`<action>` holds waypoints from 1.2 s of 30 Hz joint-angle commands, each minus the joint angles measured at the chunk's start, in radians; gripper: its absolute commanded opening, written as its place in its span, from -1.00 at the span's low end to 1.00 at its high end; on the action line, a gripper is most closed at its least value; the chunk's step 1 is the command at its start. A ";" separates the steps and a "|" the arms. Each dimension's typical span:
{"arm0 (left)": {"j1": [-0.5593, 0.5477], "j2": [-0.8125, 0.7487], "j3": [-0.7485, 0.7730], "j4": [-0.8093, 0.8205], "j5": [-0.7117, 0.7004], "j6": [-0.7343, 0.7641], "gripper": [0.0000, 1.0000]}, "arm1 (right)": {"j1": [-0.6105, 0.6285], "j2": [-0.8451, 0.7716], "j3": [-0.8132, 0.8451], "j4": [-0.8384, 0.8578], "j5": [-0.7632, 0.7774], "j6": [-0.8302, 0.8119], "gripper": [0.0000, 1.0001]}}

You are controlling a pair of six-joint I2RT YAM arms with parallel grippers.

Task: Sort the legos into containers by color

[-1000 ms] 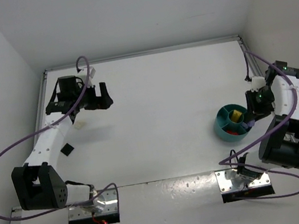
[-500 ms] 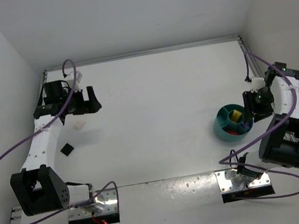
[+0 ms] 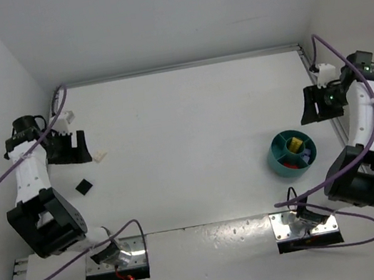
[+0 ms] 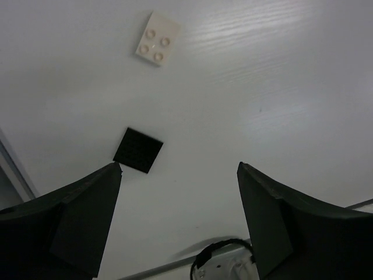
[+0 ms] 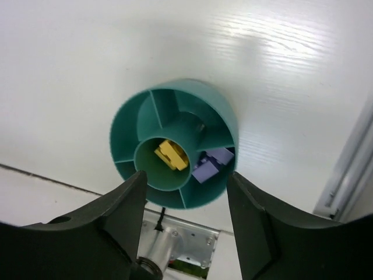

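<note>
Now left hand (image 4: 178, 169) open, empty, over table (image 4: 280, 87); black brick (image 4: 138, 151) just beyond fingertips, cream brick (image 4: 156, 39) farther. Centre over black brick, square fingers to its sides, descend straight, pinch low. Right hand (image 5: 185, 175) open, empty, above teal bowl (image 5: 218, 111) holding yellow brick (image 5: 171, 155) and lavender brick (image 5: 211, 163).

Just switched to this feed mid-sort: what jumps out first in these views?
The teal bowl on the right of the table stands out, with a yellow brick in its centre cup and a lavender brick in a side compartment, the open right hand nearby. On the far left, a black brick and a cream brick lie loose on the table, near the open left hand.
</note>
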State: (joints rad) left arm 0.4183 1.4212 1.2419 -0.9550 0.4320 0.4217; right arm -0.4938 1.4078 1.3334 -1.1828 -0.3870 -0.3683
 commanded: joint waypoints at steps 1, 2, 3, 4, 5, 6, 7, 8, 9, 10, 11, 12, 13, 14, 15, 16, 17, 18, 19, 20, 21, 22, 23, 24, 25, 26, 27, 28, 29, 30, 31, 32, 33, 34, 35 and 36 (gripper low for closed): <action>0.050 0.060 0.030 -0.094 -0.013 0.202 0.73 | 0.017 0.051 0.024 -0.009 -0.131 -0.034 0.15; 0.050 0.074 0.030 -0.068 -0.028 0.231 0.73 | 0.017 0.060 0.024 0.001 -0.142 -0.034 0.23; 0.050 0.111 0.039 -0.068 -0.029 0.250 0.73 | 0.017 0.071 0.024 0.002 -0.151 -0.034 0.26; 0.050 0.133 0.048 -0.068 -0.029 0.268 0.73 | 0.017 0.071 0.010 0.011 -0.165 -0.034 0.32; 0.034 0.159 0.069 -0.068 -0.029 0.282 0.69 | 0.017 0.071 0.010 0.011 -0.165 -0.034 0.37; 0.024 0.183 0.080 -0.068 -0.039 0.282 0.69 | 0.017 0.071 -0.002 0.011 -0.174 -0.034 0.44; 0.011 0.238 0.093 -0.058 -0.053 0.282 0.65 | 0.026 0.071 -0.016 0.020 -0.174 -0.034 0.50; -0.009 0.263 0.112 -0.042 -0.062 0.282 0.63 | 0.026 0.056 -0.032 0.020 -0.174 -0.034 0.50; -0.009 0.286 0.113 -0.031 -0.062 0.282 0.63 | 0.026 0.039 -0.042 0.034 -0.174 -0.034 0.54; -0.022 0.309 0.125 -0.018 -0.074 0.282 0.63 | 0.026 0.039 -0.051 0.034 -0.184 -0.034 0.56; -0.038 0.347 0.125 0.001 -0.087 0.273 0.60 | 0.026 0.025 -0.060 0.043 -0.184 -0.034 0.56; -0.038 0.366 0.136 0.036 -0.096 0.273 0.60 | 0.035 0.025 -0.074 0.043 -0.184 -0.034 0.56; -0.050 0.386 0.136 0.047 -0.113 0.273 0.60 | 0.035 0.014 -0.074 0.043 -0.184 -0.034 0.56; -0.065 0.407 0.148 0.056 -0.122 0.273 0.60 | 0.035 0.014 -0.074 0.043 -0.184 -0.034 0.56; -0.065 0.448 0.168 0.056 -0.122 0.273 0.58 | 0.035 0.014 -0.074 0.043 -0.184 -0.034 0.56; -0.078 0.467 0.178 0.056 -0.131 0.264 0.55 | 0.035 0.014 -0.074 0.043 -0.184 -0.034 0.56; -0.088 0.494 0.189 0.070 -0.131 0.264 0.55 | 0.035 0.014 -0.074 0.043 -0.184 -0.034 0.56; -0.088 0.495 0.189 0.079 -0.131 0.264 0.55 | 0.035 0.014 -0.074 0.043 -0.184 -0.034 0.56; -0.099 0.510 0.189 0.091 -0.131 0.255 0.53 | 0.035 0.023 -0.074 0.043 -0.184 -0.023 0.56; -0.099 0.510 0.189 0.104 -0.145 0.255 0.53 | 0.035 0.023 -0.074 0.043 -0.184 -0.023 0.56; -0.113 0.525 0.189 0.126 -0.145 0.243 0.53 | 0.035 0.023 -0.065 0.043 -0.184 -0.023 0.56; -0.125 0.541 0.189 0.136 -0.156 0.242 0.53 | 0.044 0.032 -0.065 0.043 -0.184 -0.023 0.58; -0.139 0.551 0.189 0.145 -0.165 0.233 0.53 | 0.044 0.033 -0.065 0.043 -0.184 -0.014 0.58; -0.139 0.561 0.189 0.156 -0.165 0.223 0.53 | 0.044 0.042 -0.065 0.043 -0.184 -0.014 0.58; -0.150 0.582 0.189 0.156 -0.165 0.213 0.53 | 0.044 0.042 -0.065 0.043 -0.184 -0.014 0.58; -0.160 0.582 0.189 0.156 -0.174 0.213 0.50 | 0.044 0.042 -0.065 0.043 -0.184 -0.014 0.58; -0.161 0.594 0.189 0.166 -0.174 0.213 0.50 | 0.044 0.042 -0.065 0.043 -0.184 -0.014 0.58; -0.173 0.594 0.189 0.182 -0.174 0.204 0.48 | 0.044 0.042 -0.065 0.043 -0.184 -0.014 0.58; -0.173 0.594 0.189 0.191 -0.174 0.204 0.48 | 0.044 0.042 -0.065 0.043 -0.184 -0.014 0.58; -0.185 0.604 0.189 0.203 -0.174 0.195 0.45 | 0.044 0.042 -0.065 0.043 -0.184 -0.014 0.58; -0.185 0.604 0.189 0.203 -0.183 0.195 0.42 | 0.044 0.042 -0.065 0.043 -0.193 -0.014 0.58; -0.194 0.604 0.189 0.212 -0.184 0.186 0.39 | 0.044 0.042 -0.065 0.043 -0.193 -0.014 0.58; -0.194 0.614 0.189 0.222 -0.196 0.186 0.35 | 0.053 0.042 -0.065 0.043 -0.207 -0.014 0.58; -0.205 0.614 0.189 0.222 -0.196 0.186 0.23 | 0.054 0.042 -0.065 0.031 -0.207 -0.014 0.58; -0.205 0.614 0.180 0.222 -0.196 0.186 0.17 | 0.054 0.042 -0.065 0.031 -0.217 -0.014 0.58; -0.205 0.614 0.180 0.232 -0.206 0.186 0.10 | 0.064 0.042 -0.065 0.031 -0.226 -0.023 0.58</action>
State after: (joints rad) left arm 0.2276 2.0140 1.4147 -0.7563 0.2253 0.6144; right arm -0.4473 1.4540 1.2568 -1.1564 -0.5564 -0.3851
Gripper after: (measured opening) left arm 0.570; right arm 0.789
